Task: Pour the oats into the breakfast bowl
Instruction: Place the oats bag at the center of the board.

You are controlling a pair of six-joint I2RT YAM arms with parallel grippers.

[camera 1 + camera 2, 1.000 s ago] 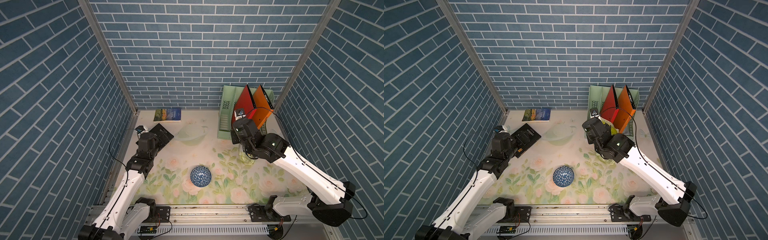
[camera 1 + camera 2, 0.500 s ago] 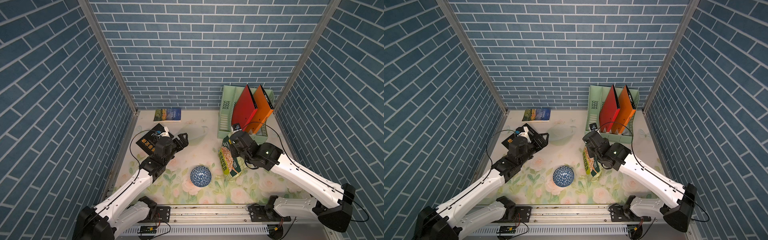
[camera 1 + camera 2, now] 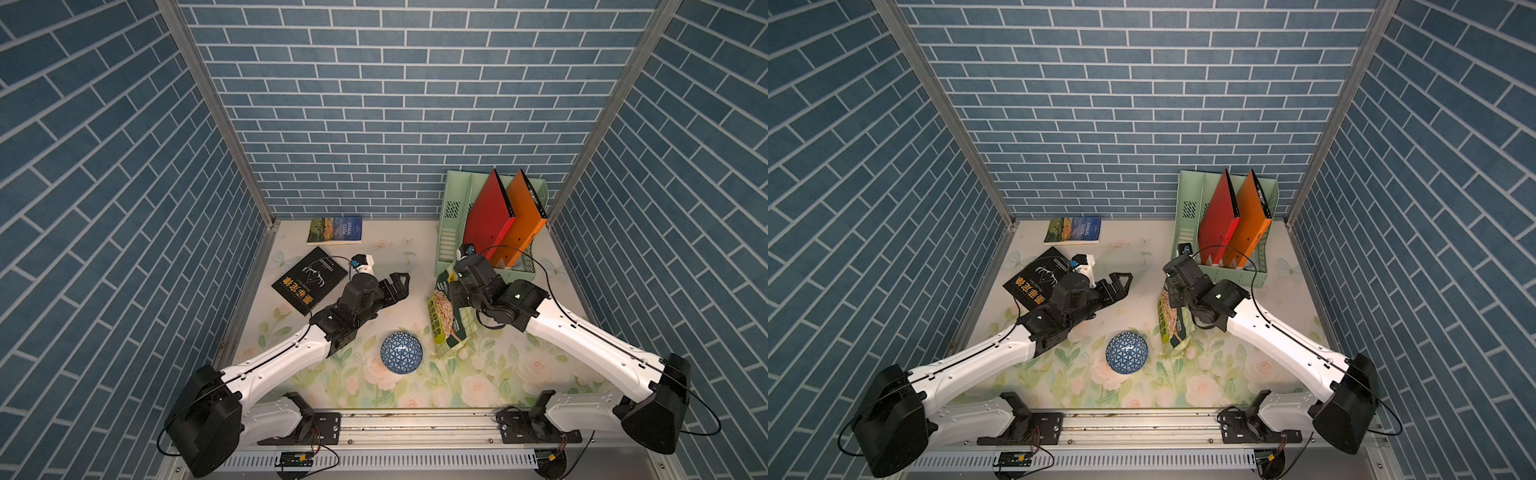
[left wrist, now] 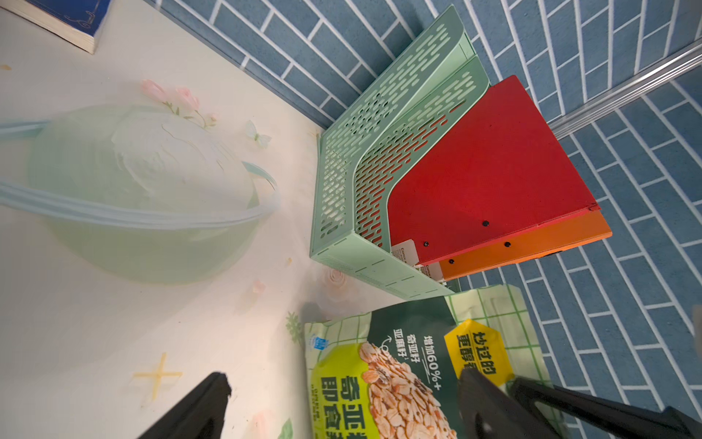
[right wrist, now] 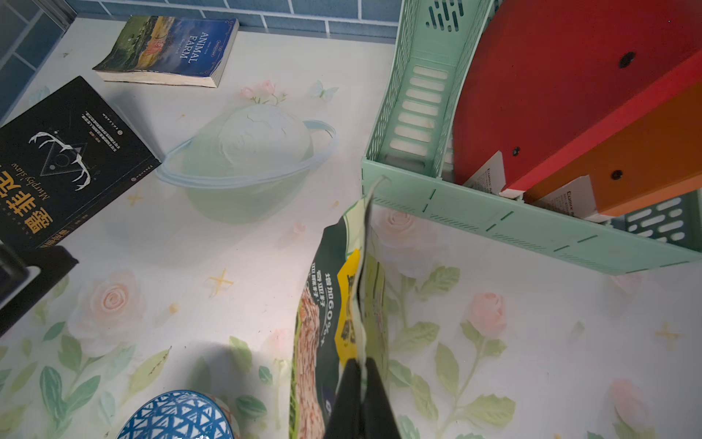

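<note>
The oats are in a glossy green pouch (image 3: 445, 318) (image 3: 1170, 320) that stands tilted just right of the breakfast bowl (image 3: 401, 352) (image 3: 1126, 352). My right gripper (image 5: 361, 380) (image 3: 452, 291) is shut on the pouch's top edge (image 5: 366, 235). From above, the bowl shows as a blue-and-white triangle-patterned dome; its edge also appears in the right wrist view (image 5: 178, 418). My left gripper (image 3: 402, 286) (image 3: 1123, 286) (image 4: 345, 395) is open and points at the pouch's printed front (image 4: 399, 380), a short gap away. No loose oats are visible.
A black book (image 3: 309, 279) lies left of the left arm and a blue paperback (image 3: 335, 230) lies by the back wall. A mint file rack (image 3: 453, 216) at the back right holds a red binder (image 3: 488, 216) and an orange binder (image 3: 521, 220). Blue brick walls enclose three sides.
My left arm has swung from over the black book rightward toward the pouch. My right arm has brought the pouch from by the rack forward, beside the bowl.
</note>
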